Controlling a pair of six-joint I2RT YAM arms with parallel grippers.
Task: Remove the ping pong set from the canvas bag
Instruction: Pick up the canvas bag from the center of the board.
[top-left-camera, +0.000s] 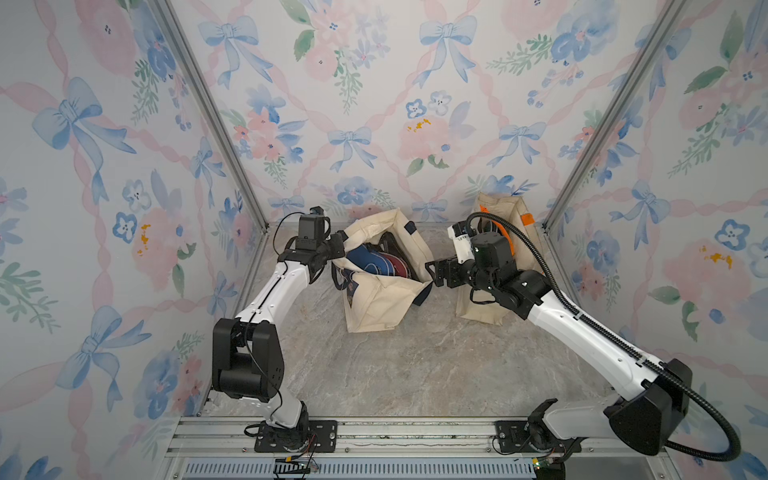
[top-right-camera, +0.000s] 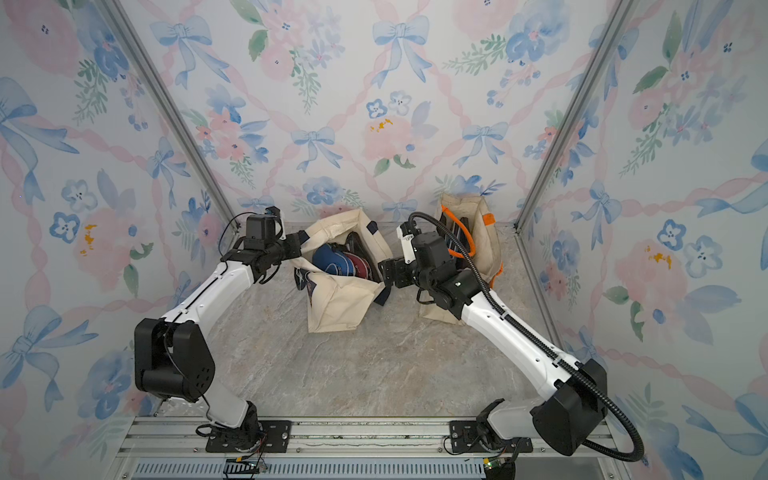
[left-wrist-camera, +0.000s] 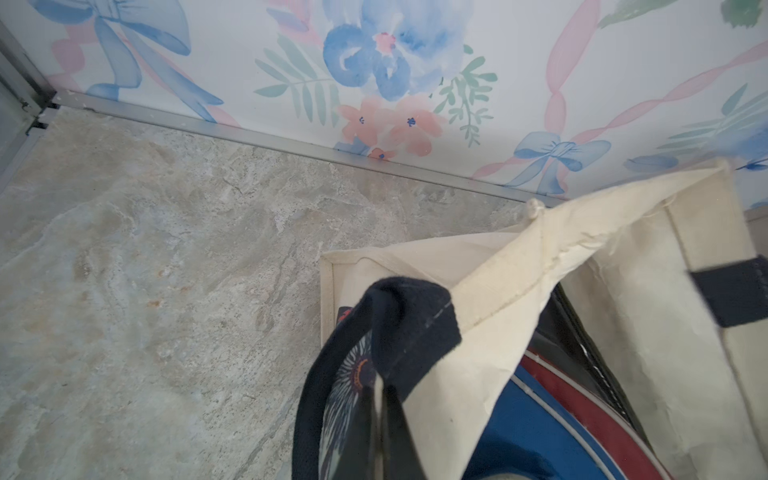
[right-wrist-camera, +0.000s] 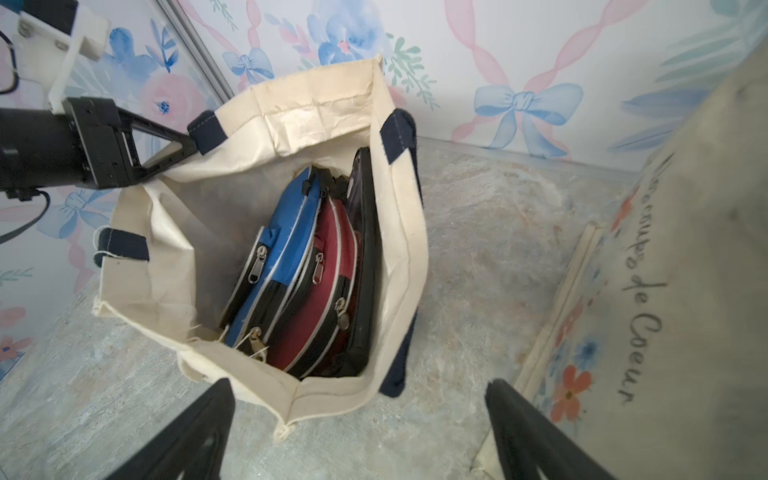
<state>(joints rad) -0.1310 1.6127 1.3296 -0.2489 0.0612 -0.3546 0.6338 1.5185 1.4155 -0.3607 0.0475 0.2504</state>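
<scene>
In both top views the left claw (top-left-camera: 341, 247) is clenched on the rim of the navy-handled cream canvas bag (top-left-camera: 374, 307); the right claw (top-left-camera: 432, 273) hangs released at the opposite rim. Left wrist: hold that rim taut. Right wrist: the blue zippered paddle case (right-wrist-camera: 282, 249) stands on edge inside the bag, long axis across its mouth, narrow end seemingly toward the clenched rim; pinch its top edge.
</scene>
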